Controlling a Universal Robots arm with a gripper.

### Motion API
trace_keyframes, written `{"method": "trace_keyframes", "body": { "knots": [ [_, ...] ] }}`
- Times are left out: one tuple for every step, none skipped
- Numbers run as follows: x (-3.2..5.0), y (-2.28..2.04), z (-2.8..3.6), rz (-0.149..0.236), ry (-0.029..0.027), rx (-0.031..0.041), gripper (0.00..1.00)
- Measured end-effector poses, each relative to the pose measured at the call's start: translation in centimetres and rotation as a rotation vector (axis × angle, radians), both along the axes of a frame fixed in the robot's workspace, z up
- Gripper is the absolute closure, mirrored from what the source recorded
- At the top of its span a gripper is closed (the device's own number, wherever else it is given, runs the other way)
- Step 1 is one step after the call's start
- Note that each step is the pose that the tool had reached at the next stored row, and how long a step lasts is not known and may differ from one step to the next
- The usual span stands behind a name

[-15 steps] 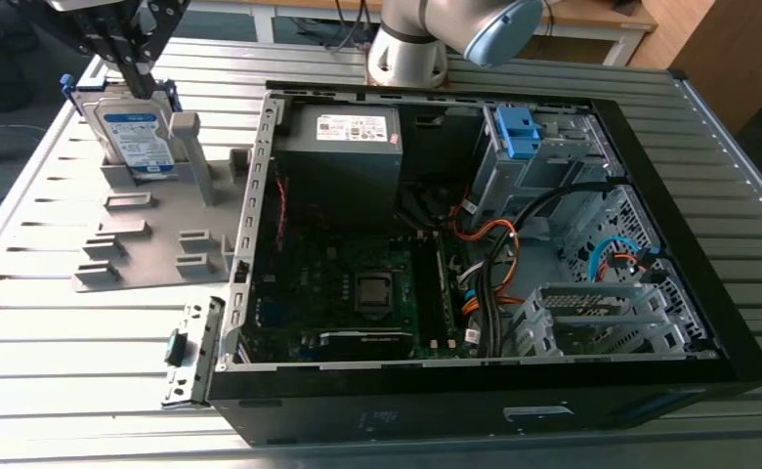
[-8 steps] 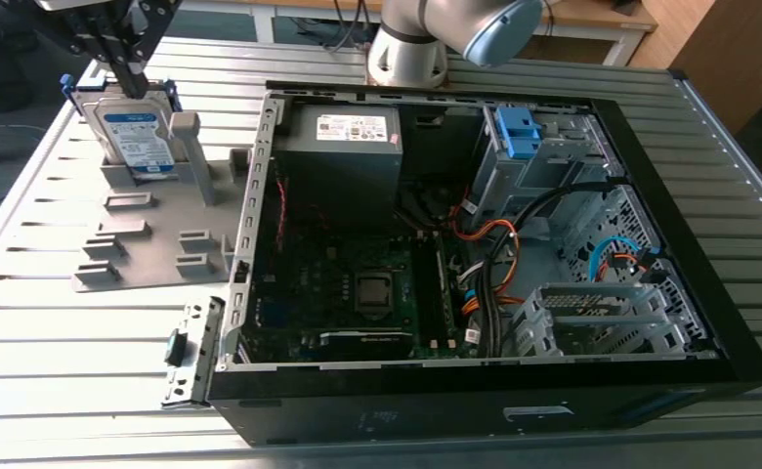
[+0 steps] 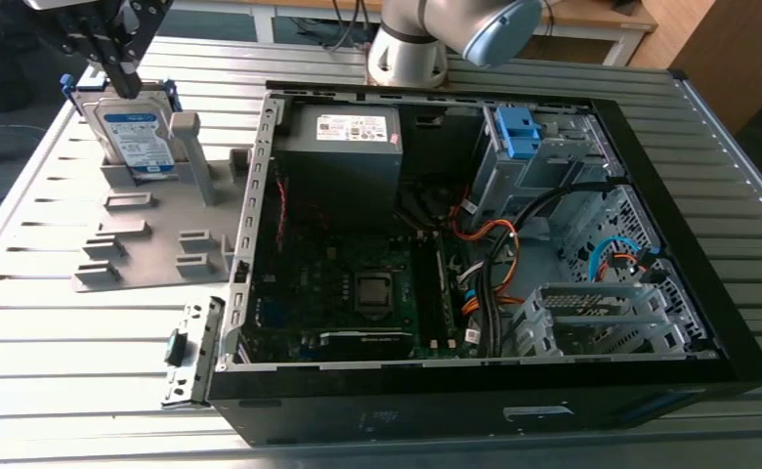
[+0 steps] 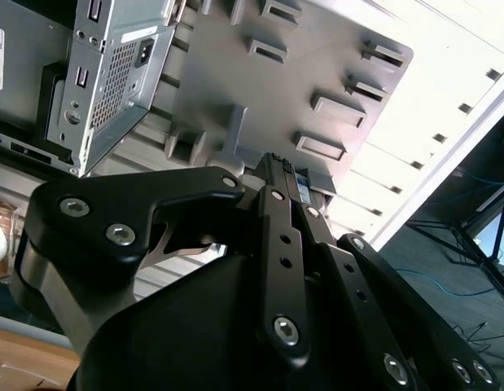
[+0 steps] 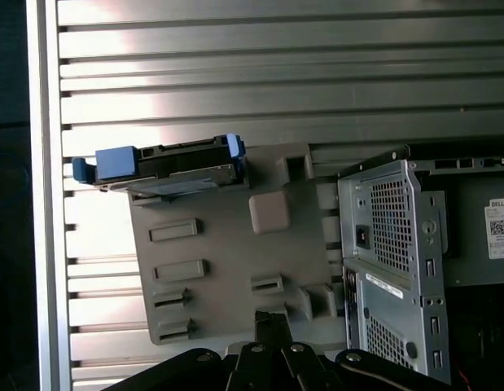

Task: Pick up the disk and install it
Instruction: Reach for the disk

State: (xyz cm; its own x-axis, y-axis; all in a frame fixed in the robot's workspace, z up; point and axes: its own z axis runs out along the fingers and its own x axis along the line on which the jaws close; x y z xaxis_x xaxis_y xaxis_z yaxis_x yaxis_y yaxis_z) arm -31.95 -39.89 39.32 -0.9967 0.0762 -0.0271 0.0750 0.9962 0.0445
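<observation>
The disk (image 3: 140, 132) stands on edge in a slot at the far end of a grey holder (image 3: 147, 249), its white and blue label facing the exterior view and a blue carrier frame around it. In the first wrist view the disk (image 5: 166, 163) is seen edge-on, at the holder's (image 5: 227, 244) far side. My gripper (image 3: 123, 83) hangs just above the disk's top edge in the exterior view, shut and holding nothing. Its black fingers lie together in both wrist views (image 4: 288, 183) (image 5: 272, 326), with a bit of blue showing past the tips in the second wrist view.
An open black computer case (image 3: 486, 415) lies at the exterior view's right of the holder, with a grey power supply (image 3: 342, 147), a motherboard (image 3: 355, 293), cables and a blue bracket (image 3: 518, 132) in its drive cage. Its perforated rear (image 5: 390, 244) (image 4: 113, 65) borders the holder. Slatted metal table (image 3: 68, 342) underneath.
</observation>
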Motion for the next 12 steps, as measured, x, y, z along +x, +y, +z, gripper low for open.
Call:
{"method": "trace_keyframes", "body": {
  "knots": [
    [-0.08,0.0,0.0,0.0,0.0,0.0,0.89],
    [-0.18,0.0,0.0,0.0,0.0,0.0,0.89],
    [-0.27,0.0,0.0,0.0,0.0,0.0,0.89],
    [-0.39,0.0,0.0,0.0,0.0,0.0,0.89],
    [-0.51,0.0,0.0,0.0,0.0,0.0,0.89],
    [-0.64,0.0,0.0,0.0,0.0,0.0,0.89],
    [-0.77,0.0,0.0,0.0,0.0,0.0,0.89],
    [-0.91,0.0,0.0,0.0,0.0,0.0,0.89],
    [-1.06,0.0,0.0,0.0,0.0,0.0,0.89],
    [-1.22,0.0,0.0,0.0,0.0,0.0,0.89],
    [-1.38,0.0,0.0,0.0,0.0,0.0,0.89],
    [-1.53,0.0,0.0,0.0,0.0,0.0,0.89]
  ]
}}
